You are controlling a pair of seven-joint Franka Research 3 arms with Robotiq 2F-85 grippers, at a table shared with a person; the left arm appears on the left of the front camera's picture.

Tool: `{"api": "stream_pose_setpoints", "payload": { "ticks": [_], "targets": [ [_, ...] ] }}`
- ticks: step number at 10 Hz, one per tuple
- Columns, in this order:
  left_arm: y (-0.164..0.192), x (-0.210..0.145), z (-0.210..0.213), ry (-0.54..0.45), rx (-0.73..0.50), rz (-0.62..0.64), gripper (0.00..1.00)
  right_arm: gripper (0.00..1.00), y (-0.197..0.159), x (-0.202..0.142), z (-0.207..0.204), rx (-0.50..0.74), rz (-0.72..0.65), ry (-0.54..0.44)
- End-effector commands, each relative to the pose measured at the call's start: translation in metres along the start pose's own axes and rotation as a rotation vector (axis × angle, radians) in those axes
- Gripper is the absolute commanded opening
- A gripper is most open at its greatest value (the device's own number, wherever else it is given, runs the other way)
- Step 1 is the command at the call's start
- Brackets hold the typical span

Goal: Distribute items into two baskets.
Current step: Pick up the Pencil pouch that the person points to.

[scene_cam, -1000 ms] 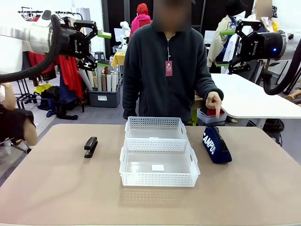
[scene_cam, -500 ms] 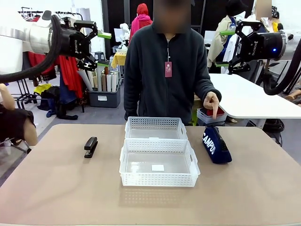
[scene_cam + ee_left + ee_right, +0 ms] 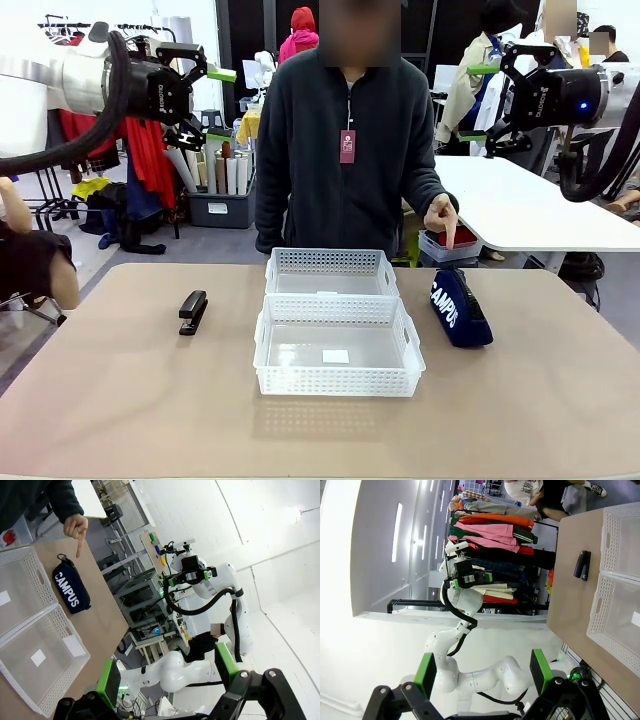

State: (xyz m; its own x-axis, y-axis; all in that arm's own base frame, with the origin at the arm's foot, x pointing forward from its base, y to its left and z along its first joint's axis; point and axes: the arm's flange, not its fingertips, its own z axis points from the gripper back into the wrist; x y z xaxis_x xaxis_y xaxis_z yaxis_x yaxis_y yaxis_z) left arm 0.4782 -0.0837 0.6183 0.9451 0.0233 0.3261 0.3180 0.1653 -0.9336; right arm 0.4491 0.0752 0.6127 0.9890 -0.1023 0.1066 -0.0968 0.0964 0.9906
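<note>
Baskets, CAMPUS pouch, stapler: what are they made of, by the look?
Near basket and far basket: likely rigid plastic, translucent white, moulded lattice walls.
Pouch: looks like soft navy fabric, matte, rounded sag.
Stapler: black, slight sheen; plastic or painted metal, can't tell.

The tan table (image 3: 120, 420) lies well below both raised grippers. On it, the black stapler (image 3: 192, 311) rests almost straight under the left gripper (image 3: 220, 105), and the navy CAMPUS pouch (image 3: 459, 308) almost under the right gripper (image 3: 477, 102). Midway between the grippers stand the near basket (image 3: 338, 383) and the far basket (image 3: 331, 262), touching each other, with the pouch just beside them.
</note>
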Motion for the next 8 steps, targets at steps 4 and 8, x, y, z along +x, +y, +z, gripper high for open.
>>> {"api": "stream_pose_setpoints", "payload": {
  "ticks": [4, 8],
  "targets": [
    [-0.003, 0.000, 0.000, 0.000, -0.003, 0.006, 1.00, 1.00, 0.010, 0.000, -0.007, -0.124, 0.015, 0.014],
    [-0.003, 0.000, 0.000, 0.000, -0.003, 0.006, 1.00, 1.00, 0.035, 0.019, -0.036, -0.663, -0.046, -0.147]
  ]
}}
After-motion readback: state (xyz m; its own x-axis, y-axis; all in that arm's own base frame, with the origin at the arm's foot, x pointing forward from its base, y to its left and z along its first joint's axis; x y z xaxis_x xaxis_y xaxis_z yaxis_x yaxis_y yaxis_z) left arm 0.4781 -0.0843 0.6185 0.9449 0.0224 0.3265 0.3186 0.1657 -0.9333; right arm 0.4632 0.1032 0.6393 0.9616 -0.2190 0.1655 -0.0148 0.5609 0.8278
